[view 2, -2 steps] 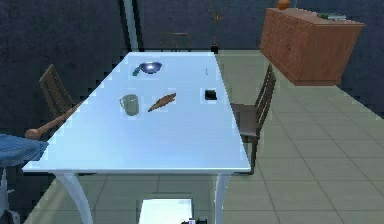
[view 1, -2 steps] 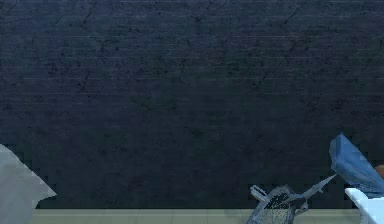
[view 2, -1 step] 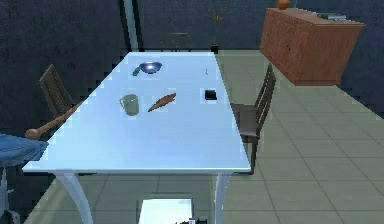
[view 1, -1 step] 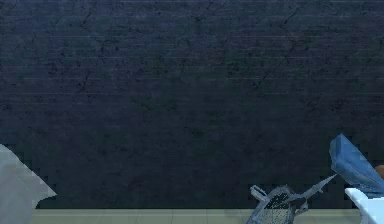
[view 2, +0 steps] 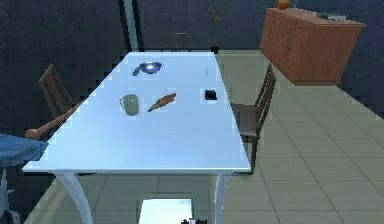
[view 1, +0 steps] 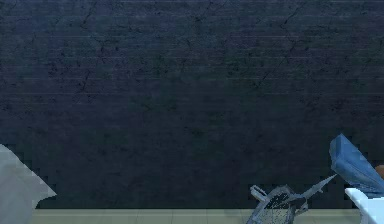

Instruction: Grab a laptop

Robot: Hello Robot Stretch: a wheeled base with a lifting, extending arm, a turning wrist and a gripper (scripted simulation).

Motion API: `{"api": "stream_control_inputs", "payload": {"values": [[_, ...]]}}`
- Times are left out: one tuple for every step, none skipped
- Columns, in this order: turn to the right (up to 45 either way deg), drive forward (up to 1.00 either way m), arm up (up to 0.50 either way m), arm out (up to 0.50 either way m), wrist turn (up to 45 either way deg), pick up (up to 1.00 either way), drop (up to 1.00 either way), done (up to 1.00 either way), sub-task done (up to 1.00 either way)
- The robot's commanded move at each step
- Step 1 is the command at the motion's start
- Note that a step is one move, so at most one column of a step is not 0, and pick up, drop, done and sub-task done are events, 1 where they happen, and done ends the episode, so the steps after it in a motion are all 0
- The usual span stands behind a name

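Seen from my remote desk: the gripper (view 2: 186,217) barely shows below the table's (view 2: 150,140) near edge; fingers' spread and load I cannot tell; a flat dark thing (view 2: 211,96) lies by the tabletop's right edge, and I cannot tell whether it is the laptop.

The table (view 2: 150,150) was bare along its near edge. A mug (view 2: 129,104), a brown thing (view 2: 162,101) and a bowl (view 2: 149,68) stood toward the far edge.
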Motion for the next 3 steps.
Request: {"api": "stream_control_inputs", "payload": {"values": [[0.0,0.0,0.0,0.0,45.0,0.0,0.0,0.0,0.0],[0.0,0.0,0.0,0.0,33.0,0.0,0.0,0.0,0.0],[0.0,0.0,-0.3,0.0,0.0,0.0,0.0,0.0,0.0]]}}
